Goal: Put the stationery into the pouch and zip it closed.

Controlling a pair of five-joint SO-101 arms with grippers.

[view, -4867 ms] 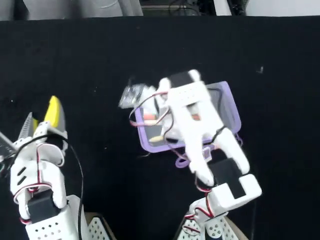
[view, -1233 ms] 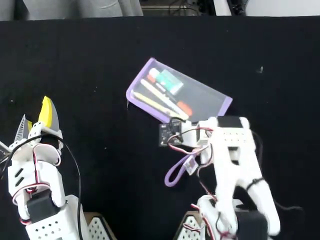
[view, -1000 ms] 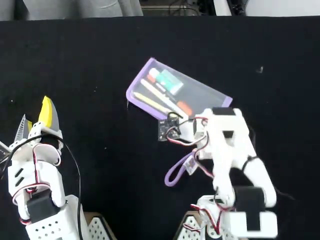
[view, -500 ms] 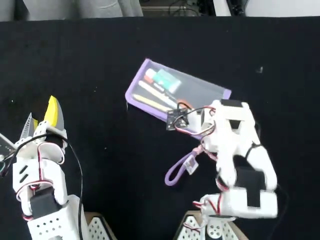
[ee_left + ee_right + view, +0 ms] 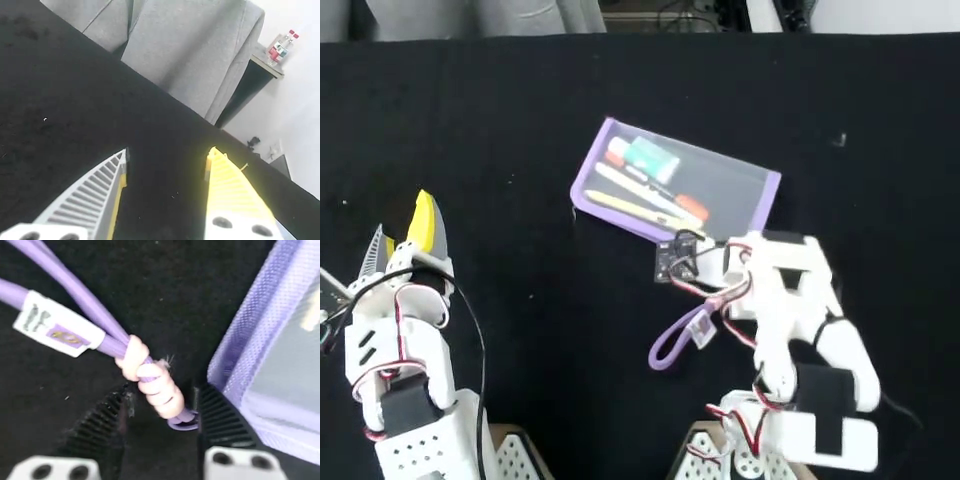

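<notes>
Floppy, light purple-trimmed clear pouch: pinch the limp purple cord pull at its six o'clock, between the right end effector's released jaws.

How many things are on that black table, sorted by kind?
Grippers: 2, the left gripper and the right gripper
Purple pouch: 1
Purple strap loop: 1
Stationery seen through the pouch: 4, a teal block, a yellow stick, a white stick, an orange-tipped stick
Total: 8
</notes>
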